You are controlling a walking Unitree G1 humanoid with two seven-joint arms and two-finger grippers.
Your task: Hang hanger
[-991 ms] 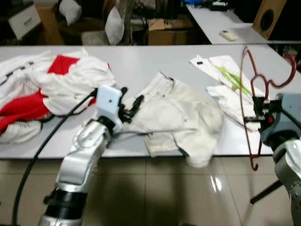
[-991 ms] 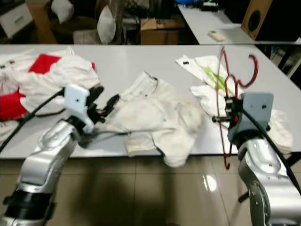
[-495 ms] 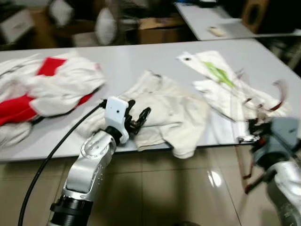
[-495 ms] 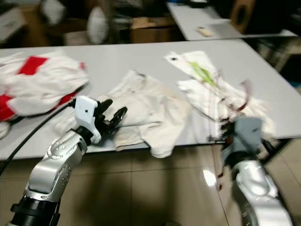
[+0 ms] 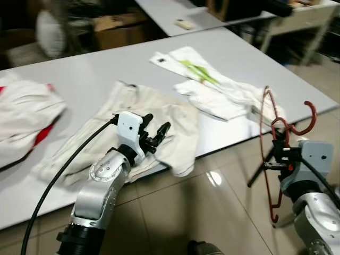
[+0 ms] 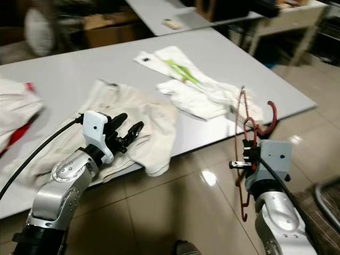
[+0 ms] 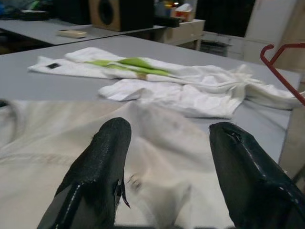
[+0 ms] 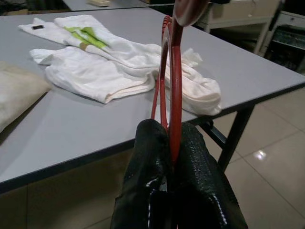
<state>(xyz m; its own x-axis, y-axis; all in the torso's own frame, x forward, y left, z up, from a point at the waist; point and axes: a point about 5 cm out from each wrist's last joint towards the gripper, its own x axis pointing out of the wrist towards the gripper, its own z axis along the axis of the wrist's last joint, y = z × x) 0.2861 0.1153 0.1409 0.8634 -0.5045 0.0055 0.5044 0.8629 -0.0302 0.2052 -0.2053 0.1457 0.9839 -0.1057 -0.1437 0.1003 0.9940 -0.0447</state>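
A bare red wire hanger [image 5: 268, 141] stands upright off the table's front right corner, hook at the top. My right gripper [image 5: 278, 158] is shut on it about halfway up; the pinch is plain in the right wrist view, black fingers [image 8: 152, 176] closed on the red wire [image 8: 172, 86]. My left gripper [image 5: 155, 136] is open, its two fingertips [image 7: 102, 157] spread just above a crumpled cream garment [image 5: 143, 109] at the table's front edge, with nothing between them.
The grey table [image 5: 79, 74] also bears a white and green garment [image 5: 207, 87] to the right and a white and red pile [image 5: 21, 119] at the left. A second table, boxes and a speaker stand behind. Glossy tiled floor [image 5: 202, 212] lies in front.
The camera has swung right, so the table and clothes slide left in the picture. My right gripper still holds the hanger, now off the table's corner over the floor. The left gripper stays open.
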